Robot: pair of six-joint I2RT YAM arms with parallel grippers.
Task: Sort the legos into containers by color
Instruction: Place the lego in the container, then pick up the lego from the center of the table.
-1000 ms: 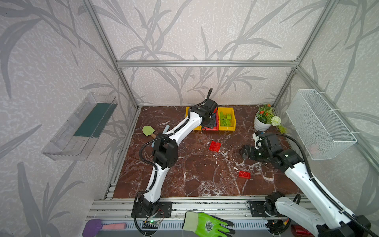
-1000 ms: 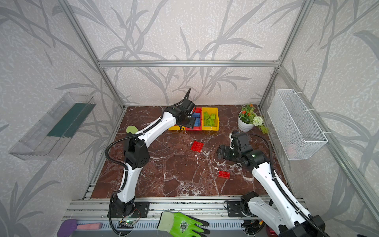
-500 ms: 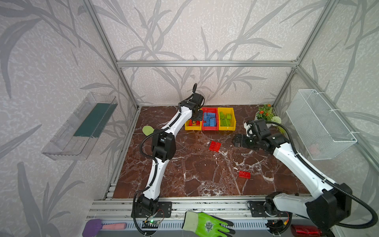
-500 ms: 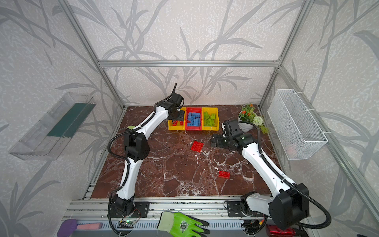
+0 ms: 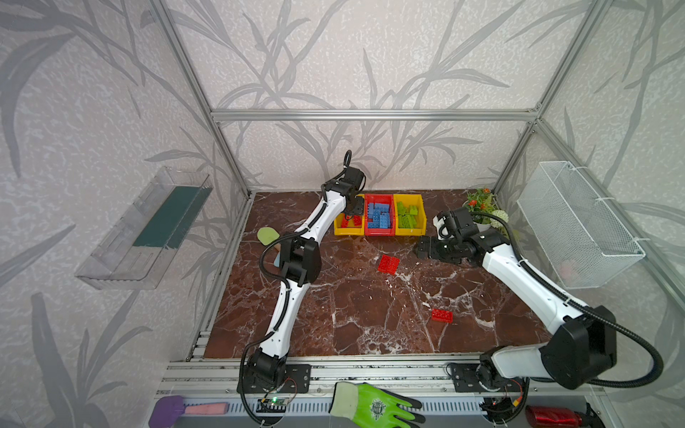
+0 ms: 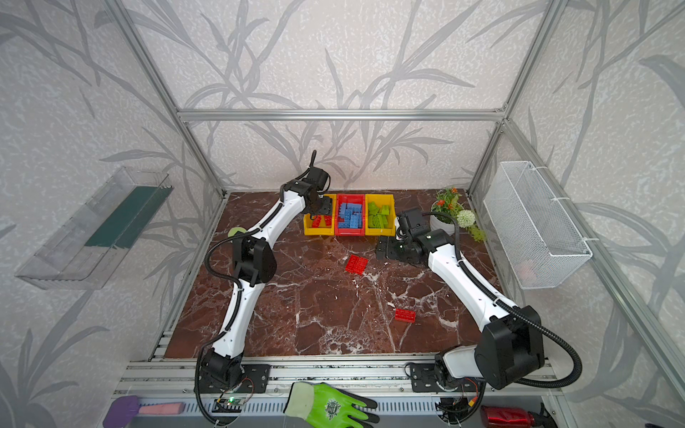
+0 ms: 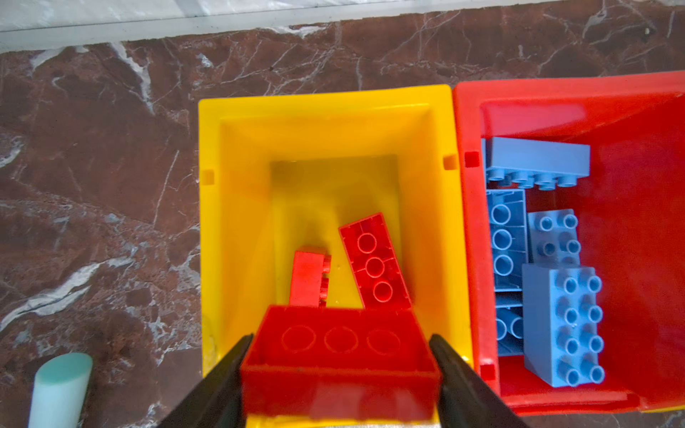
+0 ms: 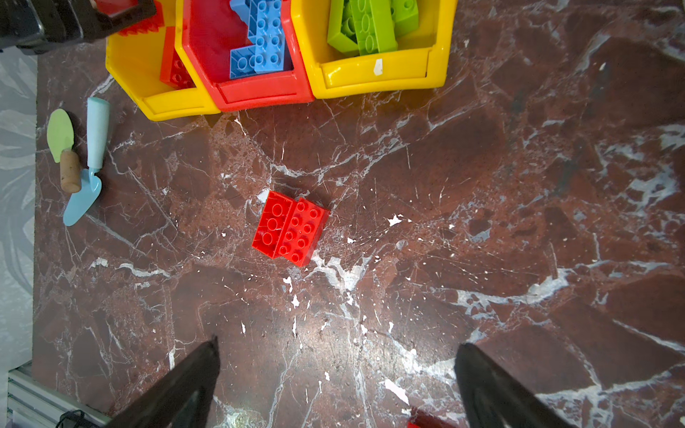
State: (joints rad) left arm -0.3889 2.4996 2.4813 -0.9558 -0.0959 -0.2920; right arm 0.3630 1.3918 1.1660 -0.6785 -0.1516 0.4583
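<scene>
The right gripper (image 8: 338, 344) has its two black fingers (image 8: 178, 389) wide apart over the marble table (image 8: 519, 222). Beyond them lie two loose red bricks (image 8: 290, 228), touching side by side, one studs up, one hollow side up. At the far side, the left yellow bin (image 8: 178, 105) has red bricks (image 8: 174, 70), the red bin (image 8: 267, 92) blue bricks (image 8: 265, 40), the right yellow bin (image 8: 374, 74) green bricks (image 8: 370, 26). The left gripper (image 8: 141, 13) holds a red brick (image 8: 142, 26) over the left yellow bin.

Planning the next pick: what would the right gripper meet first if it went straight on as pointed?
Probably the bare table, short of the two red bricks lying side by side; depth is unclear, so it might reach them.
</scene>
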